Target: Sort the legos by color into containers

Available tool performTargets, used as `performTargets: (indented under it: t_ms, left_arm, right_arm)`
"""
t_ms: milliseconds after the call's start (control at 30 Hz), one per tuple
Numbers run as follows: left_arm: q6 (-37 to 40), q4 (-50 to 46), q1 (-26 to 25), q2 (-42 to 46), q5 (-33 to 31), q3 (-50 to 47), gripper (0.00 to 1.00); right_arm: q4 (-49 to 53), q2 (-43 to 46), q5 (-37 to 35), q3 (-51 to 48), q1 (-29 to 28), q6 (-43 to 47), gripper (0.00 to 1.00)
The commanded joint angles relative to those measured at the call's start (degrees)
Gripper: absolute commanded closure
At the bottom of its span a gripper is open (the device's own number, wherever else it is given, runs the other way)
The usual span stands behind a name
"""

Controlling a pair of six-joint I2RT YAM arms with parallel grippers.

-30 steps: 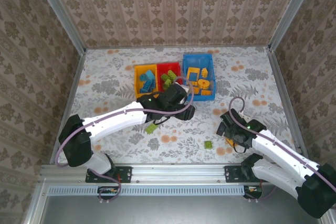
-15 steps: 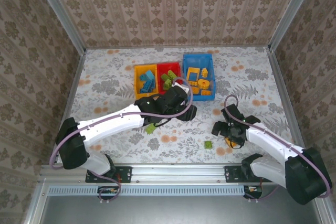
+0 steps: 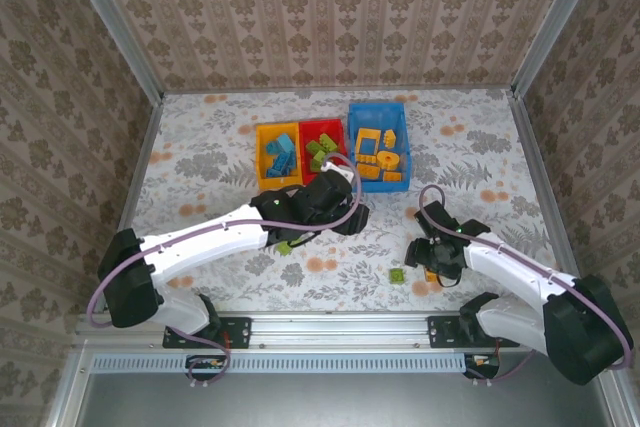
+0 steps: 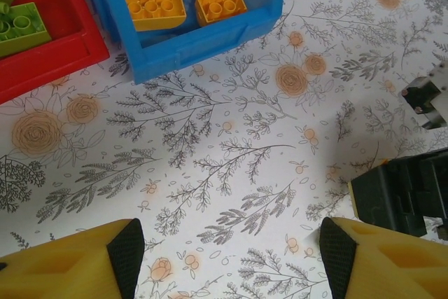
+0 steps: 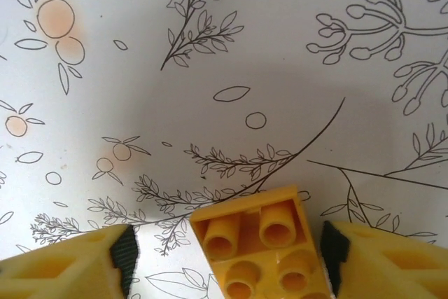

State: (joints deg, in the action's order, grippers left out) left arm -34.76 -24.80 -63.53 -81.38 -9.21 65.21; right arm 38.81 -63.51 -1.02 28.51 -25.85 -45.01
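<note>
Over the past second the right arm has moved its wrist to the left and lowered it toward the floral worktop (image 3: 480,147), while the left arm has eased back a little from the bins.

The right end effector (image 3: 431,263) hangs low over an orange-yellow brick (image 5: 255,243) lying upside down on the worktop, its hollow round tubes facing up. The jaws stand open around the brick: there is a clear gap on one side, and the other pad is just beside a corner.

The left end effector (image 4: 227,246) hovers open and empty over bare worktop in front of the blue bin (image 4: 203,40), with the right arm's black wrist (image 4: 399,194) at the edge of its view.

Three bins sit side by side at the middle of the worktop:
- The yellow-orange bin (image 3: 262,152) holds blue bricks (image 3: 284,151).
- The red bin (image 3: 322,127) holds light green bricks (image 3: 320,153).
- The blue bin holds orange-yellow pieces (image 4: 155,9), some upside down, among them an open square frame (image 3: 367,137).

Two pieces lie loose — a green brick (image 3: 397,275) just left of the right end effector, and a second green brick (image 3: 286,245) beside the left forearm.
</note>
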Motion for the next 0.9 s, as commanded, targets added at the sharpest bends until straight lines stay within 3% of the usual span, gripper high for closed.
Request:
performTargets:
  t_ms: [0, 300, 500, 667, 867]
  left_arm:
    - [-1.2, -0.4, -0.6, 2.4, -1.3, -0.9, 0.30]
    - [-2.6, 0.4, -1.3, 4.2, -1.4, -2.0, 0.31]
    - [-4.3, 3.8, -1.2, 6.5, 2.8, -4.0, 0.30]
    - [-6.9, 9.6, 0.8, 9.0, 10.2, -6.2, 0.30]
    - [-6.5, 8.5, 6.9, 11.2, 13.3, -3.4, 0.29]
  right_arm:
    - [1.1, -0.9, -0.2, 1.6, -0.7, -0.1, 0.34]
    - [-1.2, -2.6, 0.2, 1.1, -1.2, -0.4, 0.54]
    - [-1.7, -1.8, -1.8, 3.5, -1.6, 0.5, 0.68]
    - [-1.9, -3.1, -5.1, 12.4, -1.6, 4.4, 0.70]
    - [-4.4, -15.6, -9.0, 30.1, -1.5, 10.7, 0.70]
